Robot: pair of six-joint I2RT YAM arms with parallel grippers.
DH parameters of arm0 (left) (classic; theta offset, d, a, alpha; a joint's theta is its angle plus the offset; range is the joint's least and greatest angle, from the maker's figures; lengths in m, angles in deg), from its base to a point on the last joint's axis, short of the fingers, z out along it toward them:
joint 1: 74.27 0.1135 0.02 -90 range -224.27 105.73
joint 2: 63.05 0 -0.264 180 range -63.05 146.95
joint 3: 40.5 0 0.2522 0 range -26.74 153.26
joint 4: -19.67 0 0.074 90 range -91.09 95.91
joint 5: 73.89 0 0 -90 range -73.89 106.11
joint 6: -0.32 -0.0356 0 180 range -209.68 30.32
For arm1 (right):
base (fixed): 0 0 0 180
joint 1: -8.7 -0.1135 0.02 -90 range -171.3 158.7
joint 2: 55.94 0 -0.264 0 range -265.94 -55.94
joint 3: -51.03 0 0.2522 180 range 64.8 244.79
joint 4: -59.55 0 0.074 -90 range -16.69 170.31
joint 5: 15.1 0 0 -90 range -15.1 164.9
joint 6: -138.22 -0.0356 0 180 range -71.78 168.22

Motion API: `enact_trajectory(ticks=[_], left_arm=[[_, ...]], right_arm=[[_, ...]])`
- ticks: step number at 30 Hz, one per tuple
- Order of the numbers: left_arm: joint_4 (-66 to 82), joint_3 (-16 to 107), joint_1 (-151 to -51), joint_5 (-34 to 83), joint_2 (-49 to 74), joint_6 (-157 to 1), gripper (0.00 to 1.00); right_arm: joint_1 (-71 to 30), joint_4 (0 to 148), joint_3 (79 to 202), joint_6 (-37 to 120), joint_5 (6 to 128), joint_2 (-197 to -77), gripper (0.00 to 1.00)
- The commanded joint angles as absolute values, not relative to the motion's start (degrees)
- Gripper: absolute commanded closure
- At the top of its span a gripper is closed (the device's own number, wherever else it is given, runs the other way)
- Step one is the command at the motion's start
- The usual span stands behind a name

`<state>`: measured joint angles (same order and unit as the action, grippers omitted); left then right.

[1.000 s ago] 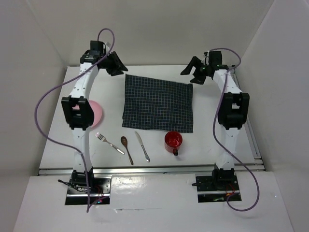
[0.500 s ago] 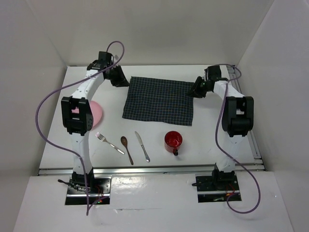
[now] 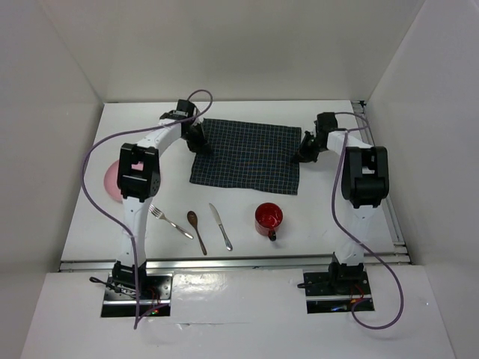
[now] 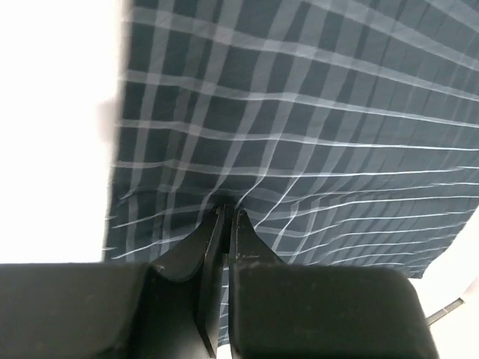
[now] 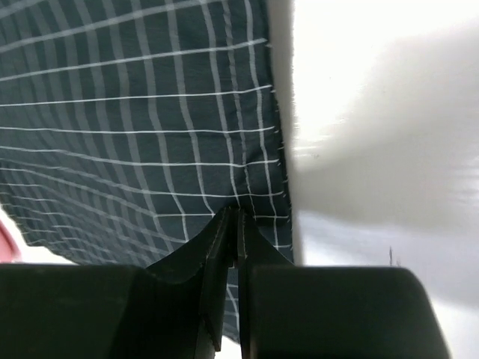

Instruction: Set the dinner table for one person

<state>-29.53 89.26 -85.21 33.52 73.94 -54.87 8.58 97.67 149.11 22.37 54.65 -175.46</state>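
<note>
The dinner table [image 3: 310, 232] is the big white surface under both arms. From above, a dark checked cloth [image 3: 247, 153] lies on its far middle, with the left hand [image 3: 200, 142] at its left edge and the right hand [image 3: 305, 149] at its right edge. Nearer lie a pink plate [image 3: 111, 179], fork [image 3: 168, 221], spoon [image 3: 197, 230], knife [image 3: 221, 226] and red mug [image 3: 268, 217]. The left wrist view shows the left hand pinching puckered cloth. The right wrist view shows the right hand pinching the cloth's edge.
</note>
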Motion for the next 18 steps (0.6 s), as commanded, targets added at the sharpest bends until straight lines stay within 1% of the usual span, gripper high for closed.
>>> enact_trajectory(ticks=[1,3,8,11,14,18], left_arm=[[-28.20,86.04,-84.82,33.69,72.75,-52.95,0.97],[-28.19,81.75,-84.82,33.16,71.08,-52.94,1.00],[-26.79,66.81,-83.77,28.25,60.29,-52.94,1.00],[-26.79,60.74,-83.24,26.93,56.23,-54.16,1.00],[-26.79,58.17,-82.63,25.43,55.69,-54.87,1.00],[-28.63,59.30,-80.87,24.90,57.18,-54.87,1.00]], right_arm=[[7.47,96.42,148.65,22.91,54.34,-176.96,0.88],[6.94,96.42,147.07,22.91,54.34,-176.96,0.90],[5.45,96.42,142.68,23.43,54.34,-174.33,0.92],[4.31,95.81,138.90,22.74,54.34,-171.79,0.92],[3.16,94.58,134.59,22.20,54.34,-169.15,0.92],[1.05,94.05,131.69,21.67,54.34,-167.74,0.92]])
